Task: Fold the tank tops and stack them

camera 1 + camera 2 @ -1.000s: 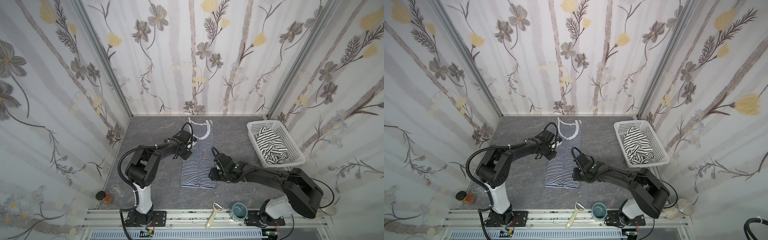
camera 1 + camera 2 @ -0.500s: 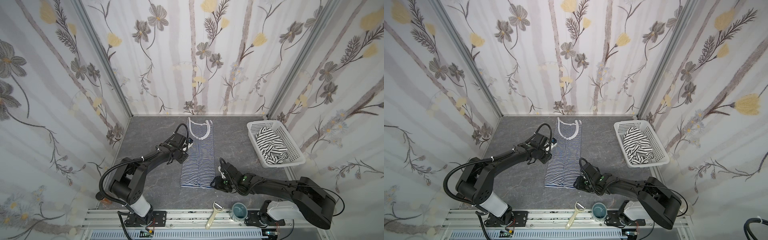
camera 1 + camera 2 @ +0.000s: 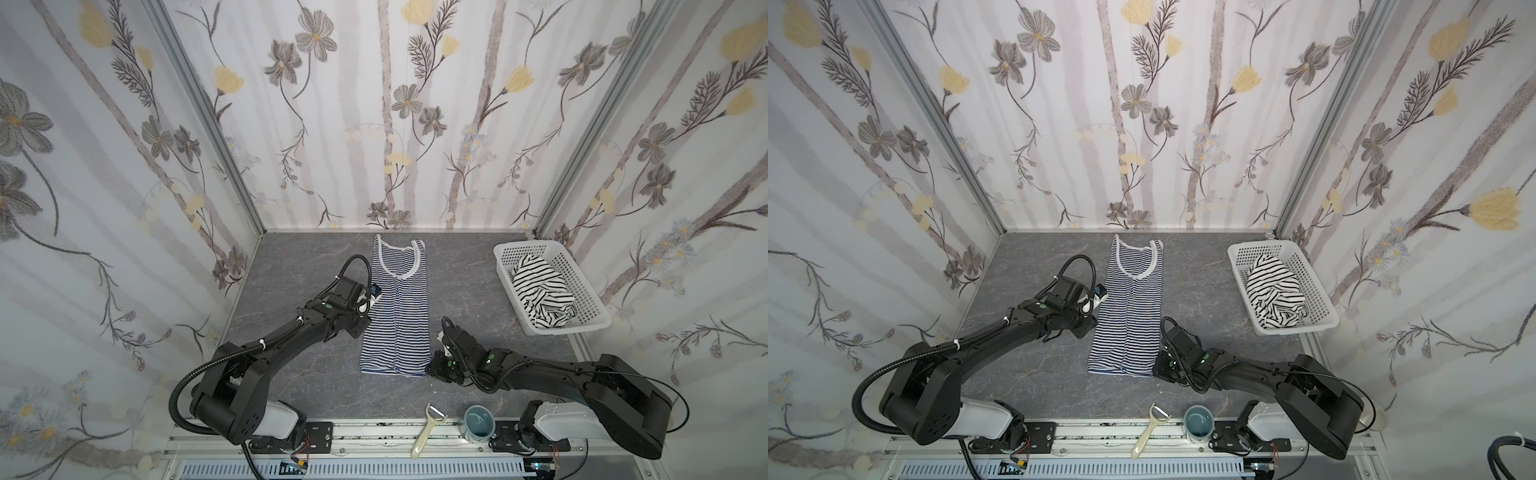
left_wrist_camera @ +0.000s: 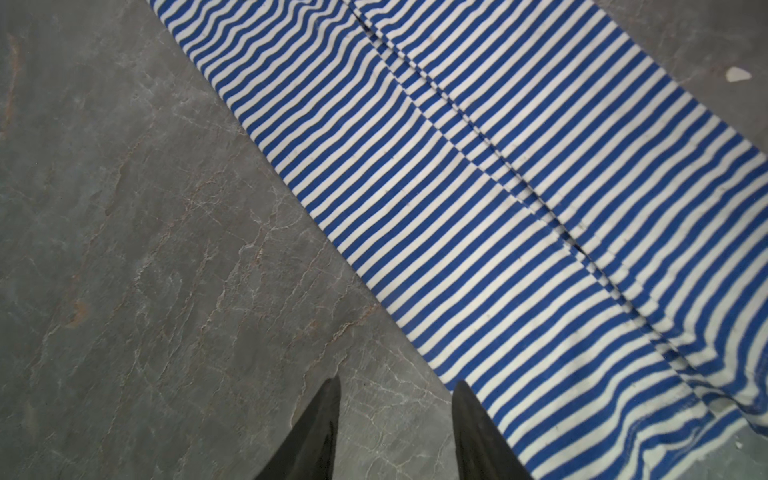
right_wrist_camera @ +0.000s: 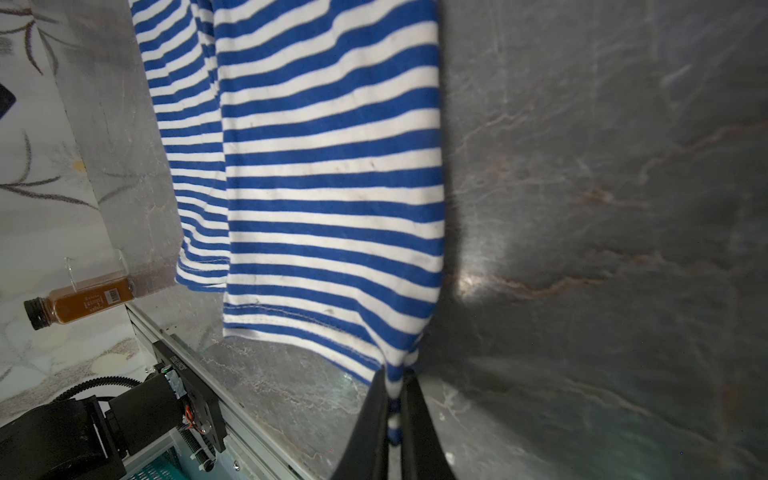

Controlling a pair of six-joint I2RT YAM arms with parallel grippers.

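In both top views the navy-and-white striped knit tank top (image 3: pixel 397 316) lies on the grey marbled table (image 3: pixel 465 282), sides folded in to a narrow strip, while the white, black-striped tank top (image 3: pixel 540 291) sits crumpled in the white perforated plastic basket (image 3: pixel 524 248), so I judge us under halfway. My left wrist view shows the left gripper (image 4: pixel 397 384) spread and empty beside the strip; my right wrist view shows the right gripper (image 5: pixel 392 376) pinching its hem corner
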